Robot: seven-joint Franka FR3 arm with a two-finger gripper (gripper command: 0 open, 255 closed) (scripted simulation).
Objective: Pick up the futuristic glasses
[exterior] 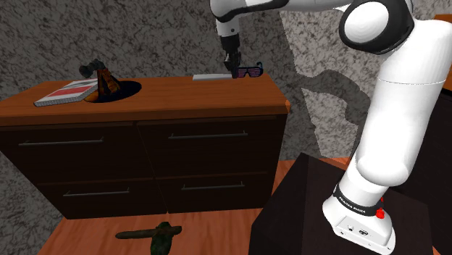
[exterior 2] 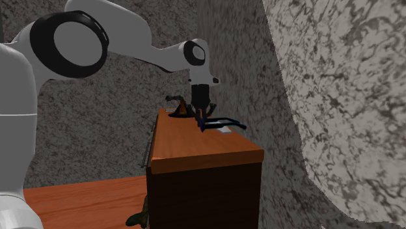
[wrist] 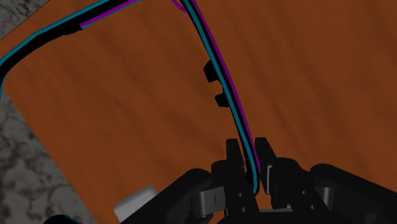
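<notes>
- At the back edge of the dresser's [exterior: 181, 98] wooden top, toward the shoulder view's right, I see the gripper [exterior: 232, 65] pointing down. The futuristic glasses [exterior: 251, 70] are right against it, their slatted front pink-purple and dark.
- In the wrist view the two black fingers [wrist: 234, 158] are pinched onto a thin teal, purple and black strip of the glasses' frame.
- That frame is cut off at the wrist view's edge. I cannot tell whether the glasses rest on the wood or hang clear of it.
- In the second exterior view the front of the glasses is seen edge-on. One temple arm pokes out above a flat white piece [exterior: 210, 76].
- A brown object [exterior: 106, 80] stands on a black round dish [exterior: 124, 89], and I cannot make out what it is. Beside it lies a red-and-white book [exterior: 67, 93] with no writing I can read.
- A green-brown thing [exterior: 156, 235] lies on the floor, too murky to name.
- White lettering on the dark band [exterior: 353, 205] at the arm's base is too small for me to read.
</notes>
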